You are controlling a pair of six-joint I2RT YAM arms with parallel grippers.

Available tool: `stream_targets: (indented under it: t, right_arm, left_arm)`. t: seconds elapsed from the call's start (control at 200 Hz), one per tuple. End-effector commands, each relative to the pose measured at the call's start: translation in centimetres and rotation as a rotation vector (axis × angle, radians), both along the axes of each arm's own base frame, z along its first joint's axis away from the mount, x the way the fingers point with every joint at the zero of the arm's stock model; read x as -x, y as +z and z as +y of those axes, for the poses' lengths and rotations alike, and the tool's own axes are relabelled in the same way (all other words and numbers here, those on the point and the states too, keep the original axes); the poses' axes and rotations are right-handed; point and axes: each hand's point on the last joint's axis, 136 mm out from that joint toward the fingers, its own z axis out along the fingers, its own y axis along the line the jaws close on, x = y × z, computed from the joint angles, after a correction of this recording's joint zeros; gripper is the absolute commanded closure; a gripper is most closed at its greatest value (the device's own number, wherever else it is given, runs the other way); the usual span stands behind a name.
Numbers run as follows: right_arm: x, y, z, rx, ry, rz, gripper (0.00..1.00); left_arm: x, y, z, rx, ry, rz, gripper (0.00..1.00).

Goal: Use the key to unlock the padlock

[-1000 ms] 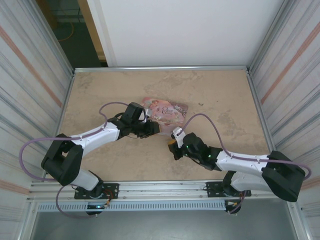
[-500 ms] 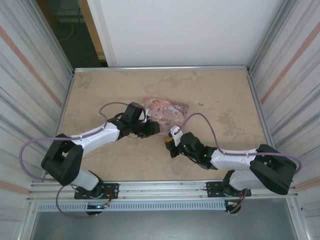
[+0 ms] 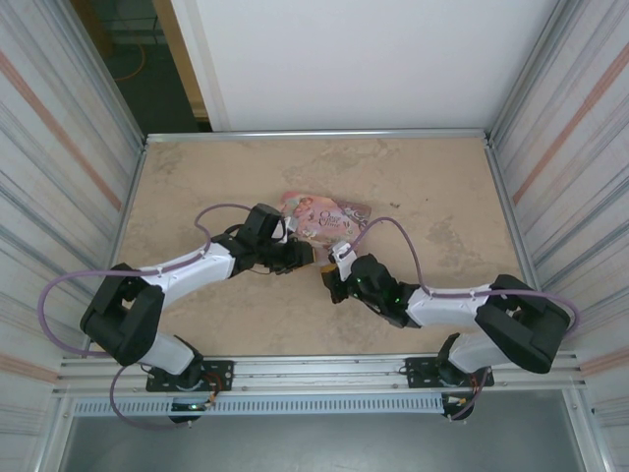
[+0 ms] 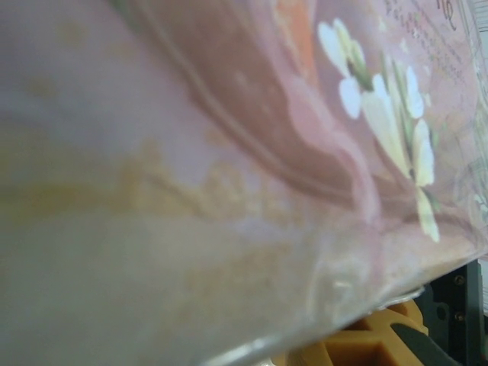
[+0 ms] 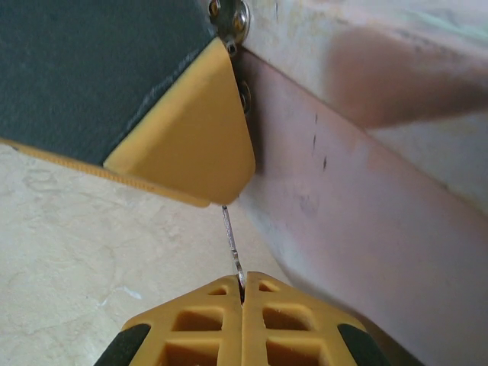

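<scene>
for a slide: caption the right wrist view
Right end effector pinches the thin key, its tip pointing toward the yellow finger of the left end effector beside the pink tin.

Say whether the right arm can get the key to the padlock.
Probably not straight on: the right claw grips the key, but a finger of the left claw sits between its tip and what looks like the padlock.

Beige mottled table (image 3: 197, 167), striped curtains on its left and right, white panel (image 3: 364, 59) behind its far edge, dark opening (image 3: 147, 69) past its far-left corner.
</scene>
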Motion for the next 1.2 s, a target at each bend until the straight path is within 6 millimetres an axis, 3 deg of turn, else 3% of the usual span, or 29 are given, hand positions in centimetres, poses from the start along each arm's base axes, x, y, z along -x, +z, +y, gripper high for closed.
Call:
stream_targets:
  t: [0.0,0.421,0.802,1.192]
  right_arm:
    - [-0.8,1.6,1.2,-0.045,0.016,-0.036,1.0]
    - [-0.9,1.6,1.5,-0.069,0.015,-0.032,1.0]
    - [-1.0,3.6,2.6,-0.148,0.043,-0.053,1.0]
    - [-2.4,5.6,3.1,-0.194,0.058,-0.084,1.0]
  left_arm:
    - [0.5,2.3,-0.8,0.081,-0.03,-0.027,0.86]
    - [0.6,2.5,-0.7,0.087,-0.031,-0.027,0.86]
    - [0.8,2.9,-1.0,0.112,-0.032,-0.022,0.86]
    - [1.1,2.8,-1.4,0.116,-0.044,-0.012,0.86]
